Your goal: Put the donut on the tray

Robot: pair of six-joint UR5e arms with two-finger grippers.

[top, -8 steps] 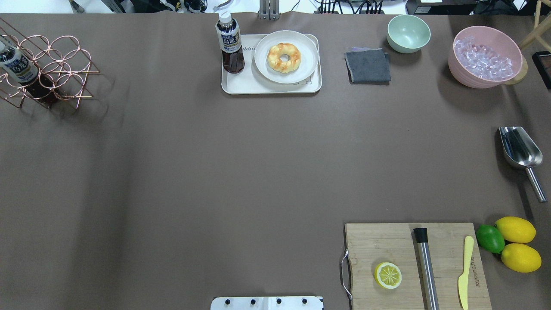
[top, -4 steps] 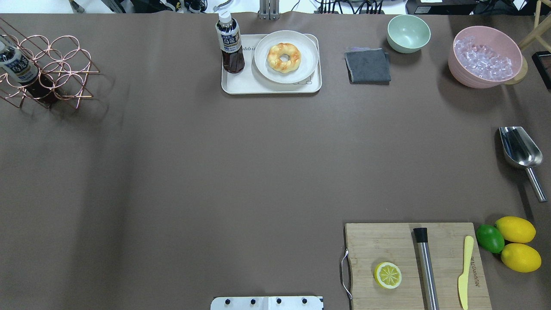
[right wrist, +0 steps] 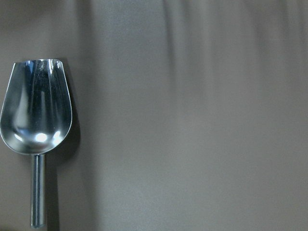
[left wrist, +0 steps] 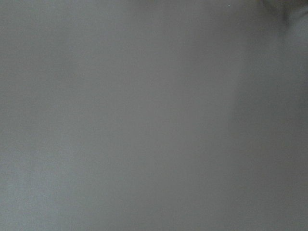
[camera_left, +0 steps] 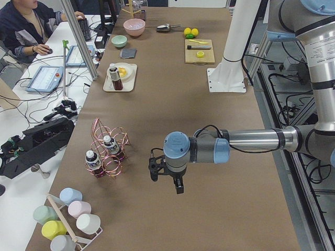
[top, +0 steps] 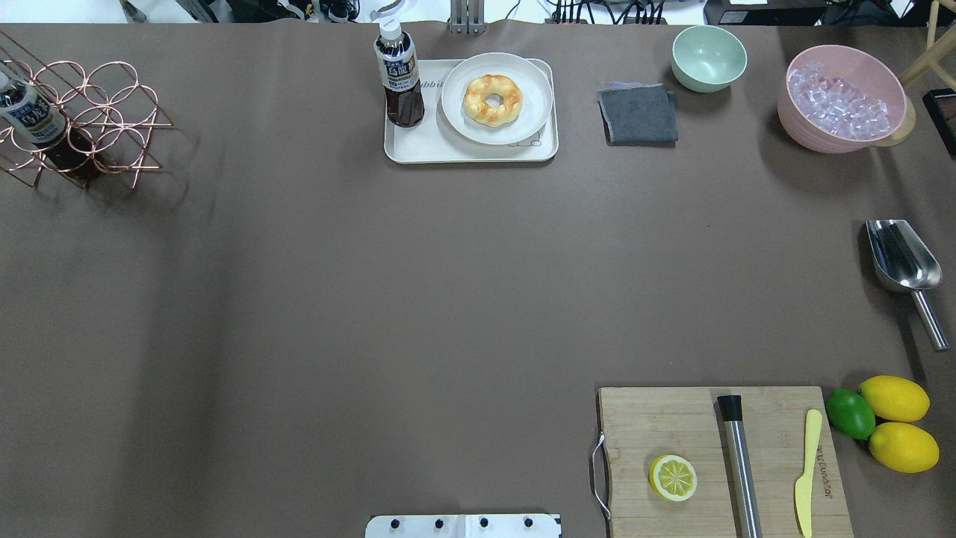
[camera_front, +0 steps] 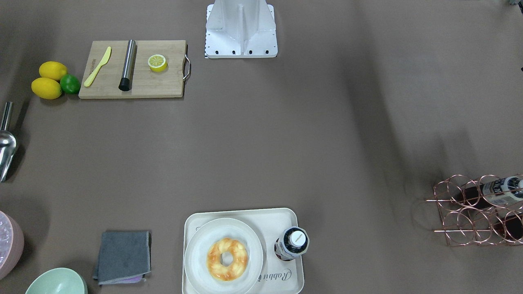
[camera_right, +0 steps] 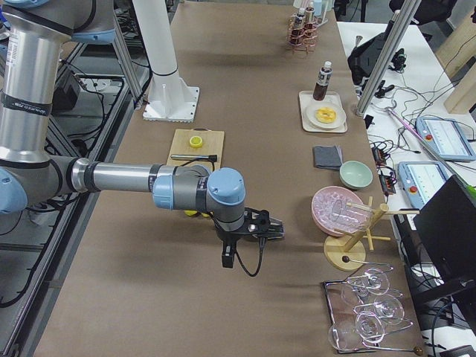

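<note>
The golden braided donut (top: 492, 99) lies on a round off-white plate (top: 457, 119). The plate sits on the cream tray (top: 418, 147) at the far middle of the table, next to an upright tea bottle (top: 398, 78). The donut (camera_front: 227, 253) and tray (camera_front: 282, 220) also show in the front-facing view. Neither gripper shows in the overhead or front-facing view. My left gripper (camera_left: 165, 182) hovers over the table's left end, far from the tray. My right gripper (camera_right: 277, 232) hovers over the right end near the scoop. I cannot tell whether either is open or shut.
A copper wire rack (top: 82, 119) with a bottle stands far left. A grey cloth (top: 638, 113), green bowl (top: 708, 57) and pink ice bowl (top: 844, 97) are far right. A metal scoop (top: 900, 261) and a cutting board (top: 672, 418) with a lemon half (top: 673, 477) lie on the right.
</note>
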